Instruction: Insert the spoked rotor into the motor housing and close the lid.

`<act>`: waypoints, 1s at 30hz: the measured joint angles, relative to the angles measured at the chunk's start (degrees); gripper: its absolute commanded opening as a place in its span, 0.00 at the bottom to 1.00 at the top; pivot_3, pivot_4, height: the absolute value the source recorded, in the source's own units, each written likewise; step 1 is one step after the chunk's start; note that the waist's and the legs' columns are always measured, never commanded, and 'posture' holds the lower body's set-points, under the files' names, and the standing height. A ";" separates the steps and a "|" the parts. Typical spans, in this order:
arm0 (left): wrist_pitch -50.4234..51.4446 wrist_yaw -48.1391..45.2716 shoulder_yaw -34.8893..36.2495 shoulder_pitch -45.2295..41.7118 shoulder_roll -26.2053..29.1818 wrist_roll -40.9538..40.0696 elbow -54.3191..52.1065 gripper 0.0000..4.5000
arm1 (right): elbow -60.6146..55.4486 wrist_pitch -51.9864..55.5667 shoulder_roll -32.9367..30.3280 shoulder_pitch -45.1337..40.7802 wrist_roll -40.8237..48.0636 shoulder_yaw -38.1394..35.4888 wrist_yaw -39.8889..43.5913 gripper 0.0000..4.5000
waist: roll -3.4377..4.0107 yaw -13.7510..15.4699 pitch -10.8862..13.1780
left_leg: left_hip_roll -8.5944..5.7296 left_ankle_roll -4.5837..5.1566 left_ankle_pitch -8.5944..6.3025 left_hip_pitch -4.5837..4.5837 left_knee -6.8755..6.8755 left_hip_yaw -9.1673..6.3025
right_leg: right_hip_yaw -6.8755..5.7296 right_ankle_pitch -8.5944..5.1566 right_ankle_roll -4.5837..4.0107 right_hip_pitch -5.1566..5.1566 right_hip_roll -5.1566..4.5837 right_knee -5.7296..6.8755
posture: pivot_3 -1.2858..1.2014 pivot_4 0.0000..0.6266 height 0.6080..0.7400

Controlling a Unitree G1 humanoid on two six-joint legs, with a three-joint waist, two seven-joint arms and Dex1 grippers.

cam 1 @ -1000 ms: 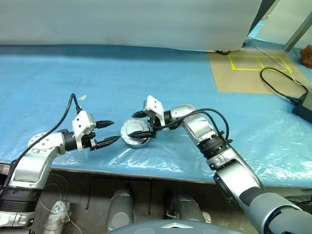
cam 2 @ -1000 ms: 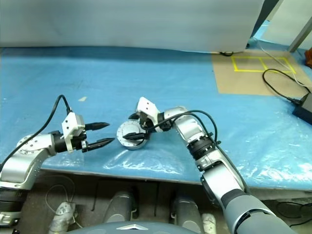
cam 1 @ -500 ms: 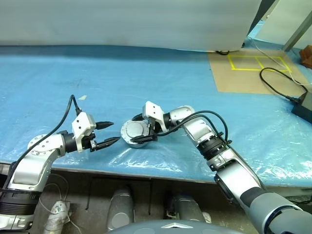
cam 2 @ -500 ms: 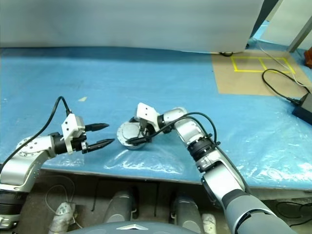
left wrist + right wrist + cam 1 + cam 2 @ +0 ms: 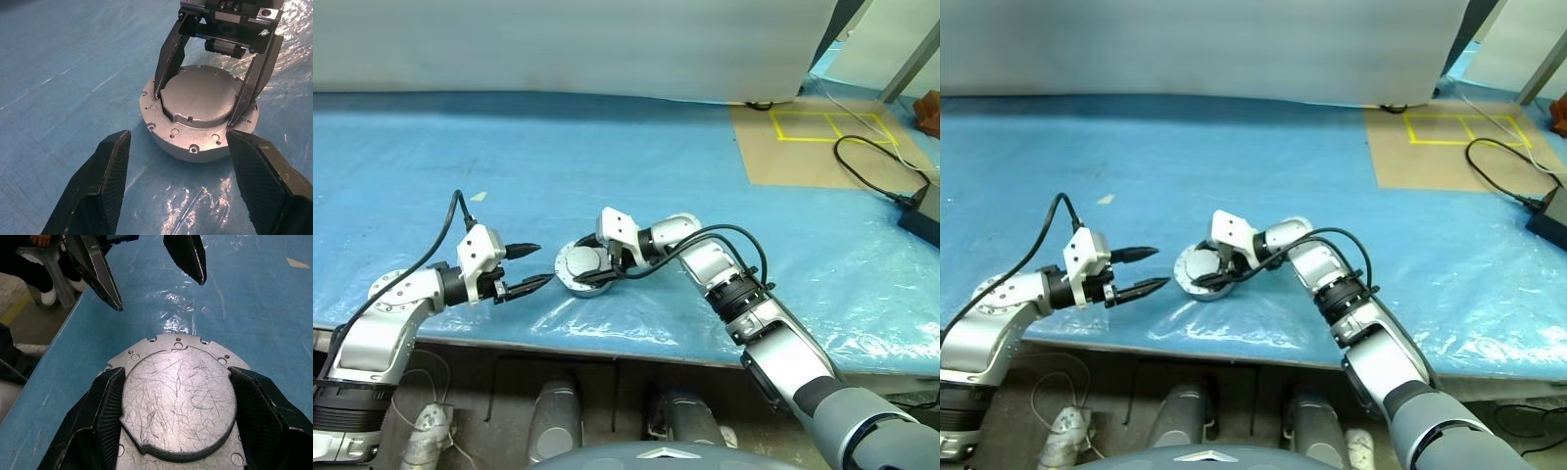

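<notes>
Blue plastic-covered table [image 5: 607,147], one. Left gripper [image 5: 532,266], one, hovering above the table surface near its front edge, two black fingers spread with clear air between them, nothing held; tips aimed toward the housing and stopping just short of it. Black cable [image 5: 450,220], one, looping up from the left wrist. One motor housing [image 5: 579,266] resting on the table just right of the left fingertips, near the front edge: round, silver, bowl-shaped underneath, flat flange on top dotted with small holes. One lid [image 5: 198,98] seated on top of the housing, a scratched grey metal disc with a small notch in its edge, lying flat and level. Right gripper [image 5: 177,401], one, reaching in from the right across the housing, its two fingers [image 5: 165,61] on opposite sides of the lid's rim, touching or all but touching the edge; true pinch or mere contact not discernible. Further right, well apart: one brown board [image 5: 822,147] on the table with one yellow tape outline [image 5: 832,125] split into two boxes; one black cord [image 5: 871,171] running to one black box [image 5: 925,217] at the table's right edge. White panel [image 5: 568,44] along the far side of the table.
</notes>
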 measured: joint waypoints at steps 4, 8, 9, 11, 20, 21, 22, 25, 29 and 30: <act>0.00 -0.03 0.00 -0.41 0.00 0.01 0.00 0.73 | -0.02 0.19 -0.37 0.00 0.11 -0.15 0.36 0.66 | 0.00 0.01 0.00 | 0.00 0.00 0.00 0.09 0.00 0.00 | 0.00 0.00 0.00 0.09 0.00 0.00 | 0.52 0.24 1.00; -0.01 -0.07 -0.01 -0.58 0.00 0.04 0.01 0.73 | -0.66 2.54 -1.50 0.00 1.67 -1.27 1.94 0.66 | 0.00 0.14 0.00 | -0.01 0.01 -0.01 0.14 0.00 0.00 | 0.00 0.00 0.00 0.17 0.00 -0.02 | 0.52 0.24 1.00; -0.01 -0.07 -0.01 -0.59 0.00 0.05 0.01 0.73 | -0.82 3.10 -1.71 0.00 2.01 -1.41 2.22 0.66 | 0.00 0.14 0.00 | -0.01 0.01 -0.01 0.15 0.00 0.00 | 0.00 0.00 0.00 0.17 0.00 -0.02 | 0.52 0.24 1.00; -0.01 -0.07 -0.01 -0.73 0.00 0.09 0.01 0.73 | -1.63 5.19 -2.15 0.00 3.02 -2.09 3.10 0.66 | 0.00 0.12 0.00 | 0.00 0.01 -0.01 0.14 0.01 0.00 | 0.00 0.00 0.00 0.16 0.00 -0.02 | 0.52 0.24 1.00; -0.02 0.02 -0.05 -0.82 -0.06 0.15 0.01 0.73 | -2.84 7.02 -2.48 0.16 3.80 -2.41 2.95 0.66 | 0.00 0.06 0.00 | 0.00 0.01 -0.01 0.11 -0.01 0.00 | 0.00 0.00 0.00 0.11 0.00 -0.02 | 0.52 0.24 1.00; -0.02 0.06 -0.05 -0.82 -0.07 0.15 0.01 0.73 | -2.83 7.00 -2.12 0.16 3.75 -2.38 2.54 0.66 | 0.00 0.05 0.00 | 0.00 0.01 -0.01 0.11 -0.01 0.00 | 0.00 0.00 0.00 0.11 0.00 -0.02 | 0.52 0.24 1.00; -0.01 0.14 -0.05 -0.82 -0.07 0.15 0.01 0.73 | -2.77 6.82 -1.85 0.16 3.50 -2.33 2.11 0.66 | 0.00 0.05 0.00 | 0.00 0.01 -0.01 0.12 -0.01 0.00 | 0.00 0.00 0.00 0.11 0.00 -0.02 | 0.52 0.24 1.00; -0.01 0.31 -0.05 -0.81 -0.07 0.15 0.00 0.73 | -2.10 5.74 -1.34 0.26 2.46 -1.85 1.02 0.66 | 0.00 0.04 0.00 | -0.01 0.00 0.00 0.11 -0.01 0.00 | 0.00 -0.01 0.00 0.12 0.00 -0.03 | 0.52 0.24 1.00; 0.00 0.52 -0.06 -0.80 -0.10 0.14 -0.01 0.73 | -1.54 4.52 -1.06 0.62 1.64 -1.53 0.24 0.66 | 0.00 0.04 0.00 | 0.00 0.00 -0.01 0.17 -0.01 0.00 | 0.00 -0.01 0.00 0.17 0.00 -0.03 | 0.52 0.24 1.00; 0.01 0.58 -0.06 -0.80 -0.12 0.14 -0.01 0.73 | -1.20 3.97 -1.12 0.71 1.42 -1.48 0.20 0.66 | 0.00 0.04 0.00 | 0.00 0.00 -0.01 0.19 -0.01 0.00 | 0.00 0.00 0.00 0.19 0.00 -0.03 | 0.52 0.24 1.00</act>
